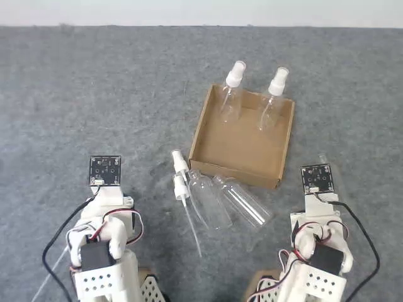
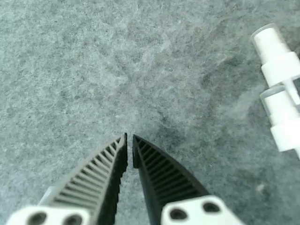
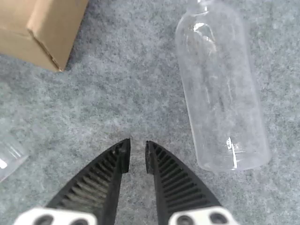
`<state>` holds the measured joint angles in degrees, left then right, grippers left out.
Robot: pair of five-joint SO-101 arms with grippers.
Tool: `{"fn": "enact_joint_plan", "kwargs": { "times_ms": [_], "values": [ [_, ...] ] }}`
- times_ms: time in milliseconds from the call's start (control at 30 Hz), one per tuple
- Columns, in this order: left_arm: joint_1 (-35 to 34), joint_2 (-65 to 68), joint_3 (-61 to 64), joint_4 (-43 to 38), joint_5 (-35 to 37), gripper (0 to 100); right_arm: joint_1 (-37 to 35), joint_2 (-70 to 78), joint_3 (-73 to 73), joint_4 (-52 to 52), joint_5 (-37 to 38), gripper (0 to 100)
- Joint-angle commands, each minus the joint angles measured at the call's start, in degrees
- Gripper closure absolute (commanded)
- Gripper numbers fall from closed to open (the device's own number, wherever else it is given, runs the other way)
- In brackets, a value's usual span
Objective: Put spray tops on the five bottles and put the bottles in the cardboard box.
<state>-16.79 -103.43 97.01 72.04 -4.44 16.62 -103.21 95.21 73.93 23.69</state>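
Bottles in box: two clear plastic bottles (image 1: 231,100) (image 1: 269,107) with white spray tops on, at the far side of the cardboard box (image 1: 199,126), mid-surface.
Bottles outside: two clear ones (image 1: 208,201) (image 1: 244,200) lie side by side between the box and the near edge of the grey surface (image 1: 94,94).
Spray tops: two white ones (image 1: 179,162) (image 1: 181,187) lie just beside the left bottle's neck.
Fifth bottle: clear (image 3: 220,93), lying beside the right pincer (image 3: 137,143).
Right pincer: nearly clenched, grasping nothing.
Left pincer (image 2: 130,137): nearly clenched, grasping nothing.
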Motion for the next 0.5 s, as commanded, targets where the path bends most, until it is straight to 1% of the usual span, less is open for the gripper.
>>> {"fn": "enact_joint_plan", "kwargs": {
  "times_ms": [0,467],
  "values": [
    [-0.1,-0.9,-0.5,0.3,-0.5,99,0.0,-0.9,1.2,0.4,-0.2,98.3],
    [-0.1,-0.9,-0.5,0.3,-0.5,99,-0.7,-0.9,1.2,0.4,-0.4,98.3]
  ]
}}
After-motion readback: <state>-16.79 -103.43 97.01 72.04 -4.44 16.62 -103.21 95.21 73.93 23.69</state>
